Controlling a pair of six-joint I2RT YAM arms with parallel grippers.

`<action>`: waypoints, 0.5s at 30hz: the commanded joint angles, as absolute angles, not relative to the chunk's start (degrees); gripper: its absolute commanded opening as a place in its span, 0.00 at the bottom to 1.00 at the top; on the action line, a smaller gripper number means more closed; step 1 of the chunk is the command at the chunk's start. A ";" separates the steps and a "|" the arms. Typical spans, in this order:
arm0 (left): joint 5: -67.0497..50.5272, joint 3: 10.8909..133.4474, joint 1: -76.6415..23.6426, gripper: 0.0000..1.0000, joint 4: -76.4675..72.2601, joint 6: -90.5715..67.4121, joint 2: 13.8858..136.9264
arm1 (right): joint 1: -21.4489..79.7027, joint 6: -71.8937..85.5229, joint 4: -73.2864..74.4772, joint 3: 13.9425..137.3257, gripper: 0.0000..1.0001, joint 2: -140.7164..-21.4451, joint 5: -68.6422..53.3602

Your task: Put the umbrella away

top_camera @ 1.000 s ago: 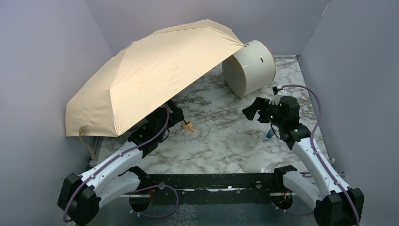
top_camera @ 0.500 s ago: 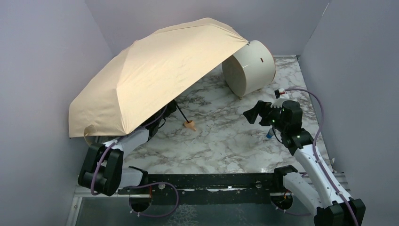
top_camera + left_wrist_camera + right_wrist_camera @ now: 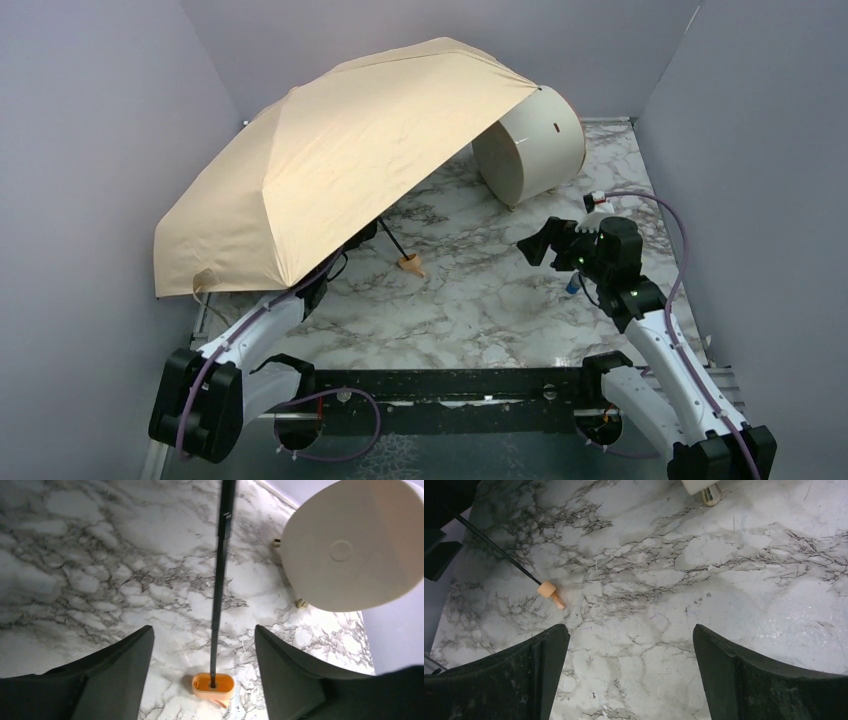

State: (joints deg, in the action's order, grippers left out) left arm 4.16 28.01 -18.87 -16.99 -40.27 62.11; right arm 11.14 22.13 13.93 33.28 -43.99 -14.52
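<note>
The umbrella stands open, its beige canopy tilted over the left half of the table. Its black shaft slants down to the peach handle knob, which rests on the marble. A tan strap hangs at the canopy's low left corner. My left gripper is under the canopy, hidden from the top view. Its jaws stand apart, with the shaft and knob showing between them, untouched. My right gripper hovers open to the right of the knob, nothing in it.
A white drum lies on its side at the back right, touching the canopy's rim; it shows large in the left wrist view. Lavender walls close in on three sides. The left arm reaches under the canopy.
The canopy has shifted right, against the drum, and the knob slid slightly right. My left arm has moved further under the canopy. The right arm has barely moved.
</note>
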 commanded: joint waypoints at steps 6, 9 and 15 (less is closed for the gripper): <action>-1.04 32.50 -19.05 0.76 -24.25 -37.18 68.88 | 10.85 22.52 15.06 34.08 1.00 -45.14 -16.49; -0.44 34.69 -18.98 0.75 -24.80 -37.79 73.42 | 10.82 22.82 16.17 34.36 1.00 -44.24 -15.90; -2.97 36.90 -19.01 0.63 -29.25 -39.19 79.69 | 10.82 22.95 17.11 33.98 1.00 -42.04 -15.21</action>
State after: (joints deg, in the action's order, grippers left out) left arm 0.05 34.39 -18.87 -24.16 -38.54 76.84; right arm 11.14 22.52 15.33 33.15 -43.77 -14.85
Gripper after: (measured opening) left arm 0.673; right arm 0.998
